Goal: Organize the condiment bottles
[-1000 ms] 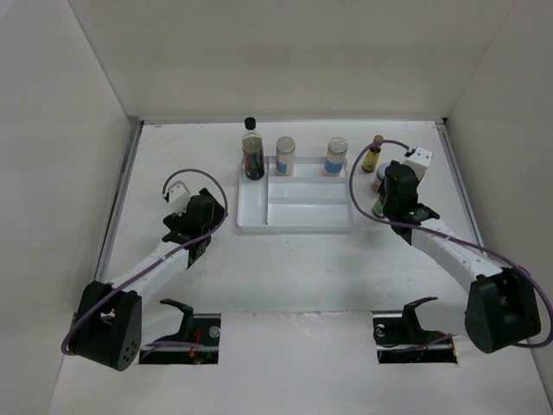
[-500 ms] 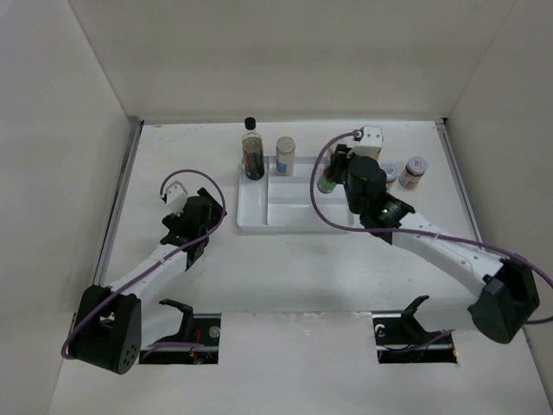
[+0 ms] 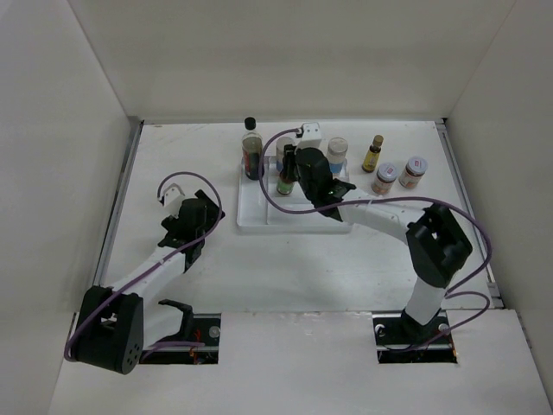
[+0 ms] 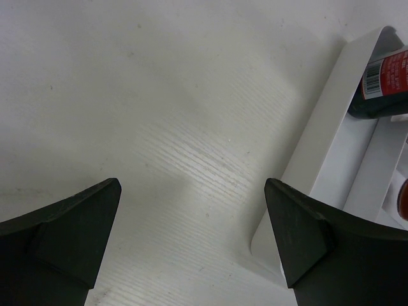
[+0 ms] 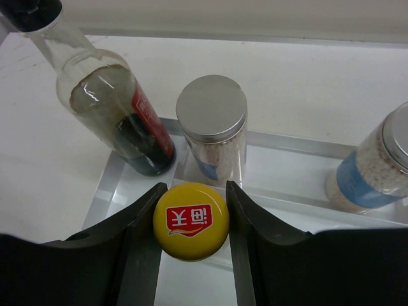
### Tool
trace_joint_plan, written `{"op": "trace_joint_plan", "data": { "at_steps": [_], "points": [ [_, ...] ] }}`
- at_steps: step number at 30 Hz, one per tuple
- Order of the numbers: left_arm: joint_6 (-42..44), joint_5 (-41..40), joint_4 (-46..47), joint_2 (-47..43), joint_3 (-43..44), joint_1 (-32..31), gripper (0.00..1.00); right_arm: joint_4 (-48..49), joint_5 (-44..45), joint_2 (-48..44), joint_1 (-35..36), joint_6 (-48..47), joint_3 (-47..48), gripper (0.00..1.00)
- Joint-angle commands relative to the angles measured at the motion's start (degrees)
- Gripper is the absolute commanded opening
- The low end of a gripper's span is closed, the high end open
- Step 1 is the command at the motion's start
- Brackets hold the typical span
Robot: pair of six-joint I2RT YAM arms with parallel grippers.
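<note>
My right gripper (image 3: 287,179) is shut on the yellow cap (image 5: 190,221) of the red-sauce bottle (image 3: 282,187) and holds it upright over the left part of the white divided tray (image 3: 259,226). Just behind it stand the dark black-capped bottle (image 3: 251,151) (image 5: 115,108), the silver-lidded jar (image 5: 211,127) and the blue-labelled white jar (image 3: 336,154) (image 5: 376,166), along the tray's back row. The tiny yellow bottle (image 3: 373,154) and two red-labelled jars (image 3: 385,177) (image 3: 413,171) stand on the table right of the tray. My left gripper (image 3: 186,220) (image 4: 191,185) is open and empty, left of the tray.
The tray's left rim (image 4: 319,146) lies just right of my left fingers. White walls enclose the table at the left, back and right. The right arm stretches across the tray's front right.
My right arm has swung left from the jars on the table's right, carrying the red-sauce bottle to the tray's left part. The left arm has barely moved.
</note>
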Motion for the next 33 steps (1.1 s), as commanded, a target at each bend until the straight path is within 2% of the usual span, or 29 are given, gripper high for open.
{"op": "trace_joint_plan", "data": {
  "at_steps": [1,6,9,16,20,22,25,28,33],
  "points": [
    [-0.43,1.55,3.44,-0.57,-0.41,0.48,1.00,11.31,-0.52,-0.01,0.30,0.50,5.55,0.23],
    [-0.43,2.08,3.96,-0.13,-0.41,0.48,1.00,12.55,0.09,1.83,1.00,-1.34,5.55,0.25],
    [-0.43,2.52,3.96,-0.04,-0.32,0.48,1.00,11.94,-0.17,3.59,1.44,-1.96,5.82,0.31],
    [-0.43,3.04,4.58,-0.13,-0.76,0.75,1.00,10.71,-0.35,3.78,1.97,-2.40,5.38,0.63],
    [-0.43,3.13,4.76,-0.13,-0.85,0.92,1.00,9.03,-0.52,-3.33,1.97,-3.19,2.40,0.79],
    [-0.43,3.31,4.41,-0.22,-0.76,1.10,1.00,9.21,-1.05,-8.07,1.10,-3.54,-0.41,0.82],
    [-0.43,3.57,4.84,-0.57,-1.02,1.10,1.00,9.47,-0.62,-14.49,-4.42,-2.84,-5.15,0.82],
    [-0.43,3.57,5.02,0.48,-0.76,1.10,1.00,8.42,0.79,-17.14,-12.59,-1.44,-8.24,0.81],
    [-0.52,4.19,5.81,-0.04,-1.20,1.10,1.00,-2.37,1.50,-11.89,-25.61,-0.91,-4.48,0.82]
  ]
}}
